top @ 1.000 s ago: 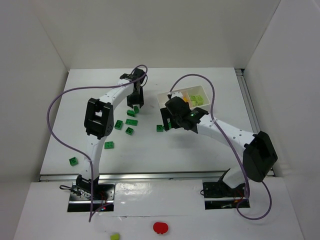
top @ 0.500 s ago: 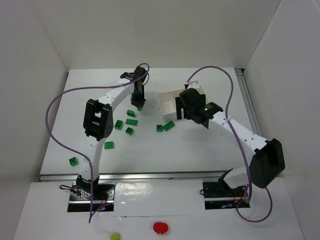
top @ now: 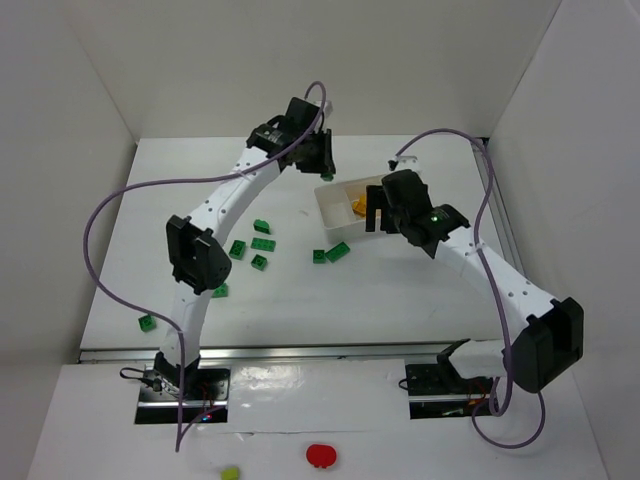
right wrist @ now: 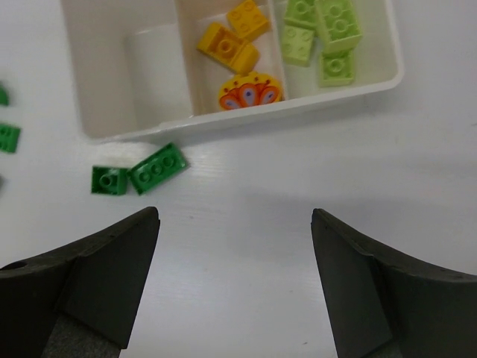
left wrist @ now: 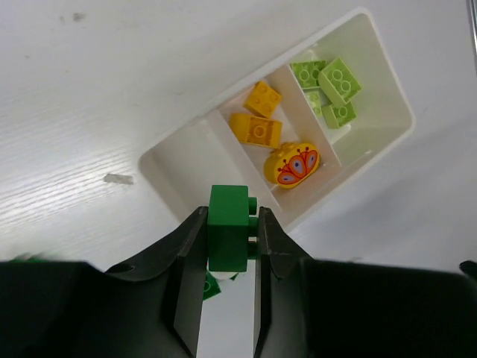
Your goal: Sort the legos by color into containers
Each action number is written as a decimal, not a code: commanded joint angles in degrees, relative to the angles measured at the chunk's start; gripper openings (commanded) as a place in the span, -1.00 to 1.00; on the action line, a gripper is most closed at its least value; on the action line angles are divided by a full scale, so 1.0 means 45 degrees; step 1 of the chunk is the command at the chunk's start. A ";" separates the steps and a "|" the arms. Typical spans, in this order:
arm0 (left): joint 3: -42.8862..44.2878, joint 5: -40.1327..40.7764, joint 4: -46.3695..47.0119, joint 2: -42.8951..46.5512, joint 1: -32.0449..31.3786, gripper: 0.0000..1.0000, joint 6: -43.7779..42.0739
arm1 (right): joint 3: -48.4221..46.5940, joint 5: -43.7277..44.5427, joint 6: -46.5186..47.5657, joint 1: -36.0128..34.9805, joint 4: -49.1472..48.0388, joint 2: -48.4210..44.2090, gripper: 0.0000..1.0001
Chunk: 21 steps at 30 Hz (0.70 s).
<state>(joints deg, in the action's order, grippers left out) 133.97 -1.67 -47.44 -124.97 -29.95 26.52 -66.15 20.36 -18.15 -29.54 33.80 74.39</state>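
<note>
Left pincer (left wrist: 229,250) is clamped on a dark green brick (left wrist: 228,216), held across its studded top and underside with the studs sideways. That grip looks chosen so the brick drops away as soon as the jaws part. It hangs above the near rim of the white tray (left wrist: 376,67), just short of the empty compartment (left wrist: 190,160) at the lower left end of the tray in the left wrist view.

That compartment seems meant for dark green. The middle one already holds orange bricks (left wrist: 257,127) with a painted oval piece (left wrist: 292,165), and the upper right one holds pale green bricks (left wrist: 332,82).

Right pincer (right wrist: 232,239) stands wide open and holds nothing. It hovers over the bare bench (right wrist: 246,298) below the tray in its own view, probably kept back so the two arms do not crowd each other. Two dark green bricks (right wrist: 141,173) lie touching just outside the tray wall, and more dark green ones (top: 255,245) are scattered at the middle left of the overhead view, so sorting is partly done.
</note>
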 commanded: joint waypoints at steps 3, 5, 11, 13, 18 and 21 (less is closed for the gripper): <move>0.0560 -0.0449 -0.0102 -0.1330 -0.0238 -0.12 -0.0347 | 0.1279 -0.1886 -0.0457 -0.1302 -0.1063 -0.0496 0.79; 0.0560 -0.0566 -0.0102 -0.1331 -0.0238 0.12 -0.0347 | 0.1807 -0.2277 -0.1042 -0.1754 -0.1727 -0.0264 0.79; 0.0560 -0.0566 0.0015 -0.0378 -0.0238 0.48 -0.0502 | 0.2785 -0.1694 -0.1865 -0.3765 -0.4091 0.1123 0.75; 0.0425 -0.0313 0.0015 0.0170 -0.0238 0.48 -0.0503 | 0.2670 -0.1536 -0.1865 -0.4079 -0.4850 0.2020 0.71; -0.0802 0.0176 0.0015 0.2510 0.0384 0.51 -0.0621 | 0.1597 -0.1165 -0.1689 -0.4354 -0.5265 0.4653 0.58; -0.1372 0.0312 -0.0120 0.3159 0.0796 0.51 -0.0503 | 0.0621 -0.1048 -0.1805 -0.4354 -0.5111 0.5595 0.56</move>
<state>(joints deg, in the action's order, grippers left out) 129.03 -1.87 -48.42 -116.62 -29.02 25.23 -58.43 13.30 -25.39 -48.73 15.00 97.49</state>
